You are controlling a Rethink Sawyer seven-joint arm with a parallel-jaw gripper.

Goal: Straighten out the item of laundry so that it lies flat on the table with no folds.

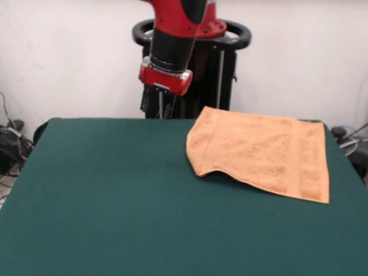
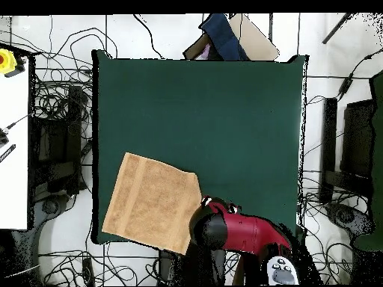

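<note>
The orange-tan towel (image 1: 261,152) lies at the far right of the dark green table (image 1: 115,201), spread mostly flat, with woven border bands along its right side. Its near left corner looks slightly raised or tucked under. In the overhead view the towel (image 2: 153,202) sits at the lower left of the table (image 2: 224,112), and its lower edge reaches over the table's edge by the robot. My gripper (image 1: 163,112) hangs over the table's far edge, left of the towel and apart from it, holding nothing. In the overhead view the red arm (image 2: 239,232) covers it. No white tag shows.
The black pedestal (image 1: 195,75) stands behind the table's far edge. Cables and equipment lie on the floor around the table (image 2: 52,134). A cardboard box with dark blue cloth (image 2: 224,37) sits beyond the table's far side in the overhead view.
</note>
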